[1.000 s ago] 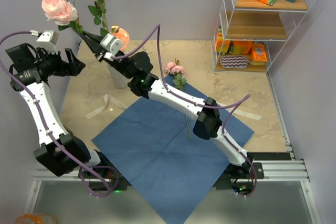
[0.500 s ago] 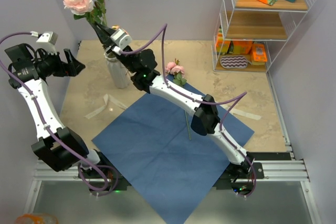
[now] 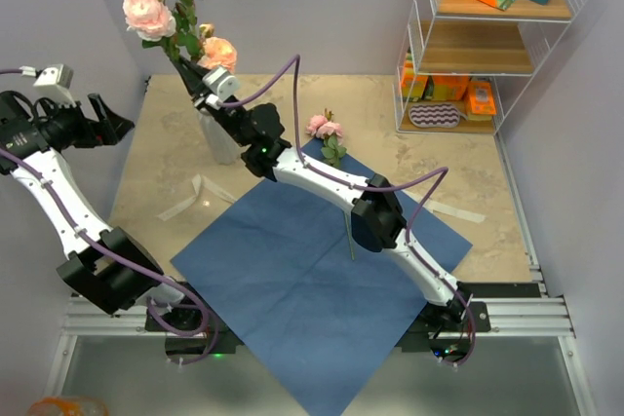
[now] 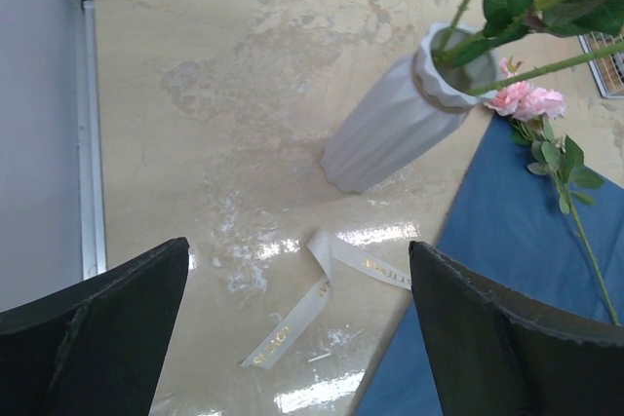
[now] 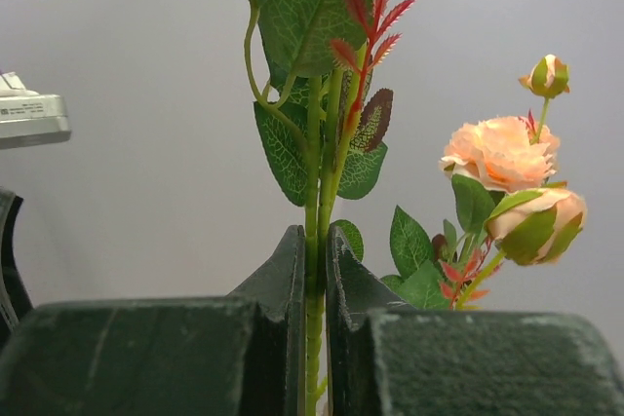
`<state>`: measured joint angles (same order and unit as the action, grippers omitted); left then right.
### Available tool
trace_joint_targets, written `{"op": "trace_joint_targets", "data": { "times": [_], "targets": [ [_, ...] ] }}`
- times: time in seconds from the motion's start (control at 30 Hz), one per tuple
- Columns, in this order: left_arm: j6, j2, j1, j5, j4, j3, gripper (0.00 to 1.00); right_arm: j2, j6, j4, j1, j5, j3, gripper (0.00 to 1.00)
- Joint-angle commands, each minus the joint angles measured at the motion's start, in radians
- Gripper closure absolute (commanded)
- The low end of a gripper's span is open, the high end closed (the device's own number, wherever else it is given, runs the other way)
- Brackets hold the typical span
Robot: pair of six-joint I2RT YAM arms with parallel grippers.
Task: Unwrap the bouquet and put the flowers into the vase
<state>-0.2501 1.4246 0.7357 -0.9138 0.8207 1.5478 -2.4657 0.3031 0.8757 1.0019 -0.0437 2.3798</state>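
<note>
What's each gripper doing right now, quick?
Left gripper: open, fingers wide apart, holding nothing.
Right gripper: closed on the stems of the flowers.

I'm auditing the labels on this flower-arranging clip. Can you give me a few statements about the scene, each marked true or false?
1. The right gripper is shut on the stems of the flowers. True.
2. The left gripper holds the ribbon. False: it is open and empty, off to the side, and the ribbon lies on the table.
3. The vase lies on its side. False: it stands upright, with green stems entering its mouth.
4. One pink flower lies apart at the far corner of the blue paper. True.
5. The blue paper is rolled into a cone. False: it is spread flat on the table.
</note>
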Motion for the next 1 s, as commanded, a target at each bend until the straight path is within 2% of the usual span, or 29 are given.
{"op": "trace_joint_targets", "data": {
  "times": [0.0, 0.3, 0.67, 0.73, 0.9, 0.97],
  "targets": [
    [-0.018, 0.022, 0.028, -0.051, 0.018, 0.048, 0.01, 0.004, -0.025, 0.017, 0.001, -0.047, -0.014, 1.00],
    [-0.041, 0.011, 0.027, -0.056, 0.023, 0.026, 0.01, 0.005, -0.064, -0.015, -0.011, -0.071, -0.036, 1.00],
    [-0.084, 0.011, 0.028, -0.128, 0.066, 0.057, 0.01, -0.035, -0.133, -0.164, -0.049, -0.097, 0.004, 1.00],
    [-0.098, 0.010, 0.028, -0.152, 0.086, 0.063, 0.01, -0.041, -0.162, -0.223, -0.058, -0.084, 0.019, 0.95],
    [-0.133, 0.002, 0.028, -0.206, 0.110, 0.069, 0.01, -0.042, -0.157, -0.262, -0.059, -0.087, 0.018, 0.95],
    [-0.150, -0.003, 0.028, -0.215, 0.123, 0.067, 0.01, -0.030, -0.160, -0.267, -0.060, -0.076, 0.007, 0.86]
  ]
}}
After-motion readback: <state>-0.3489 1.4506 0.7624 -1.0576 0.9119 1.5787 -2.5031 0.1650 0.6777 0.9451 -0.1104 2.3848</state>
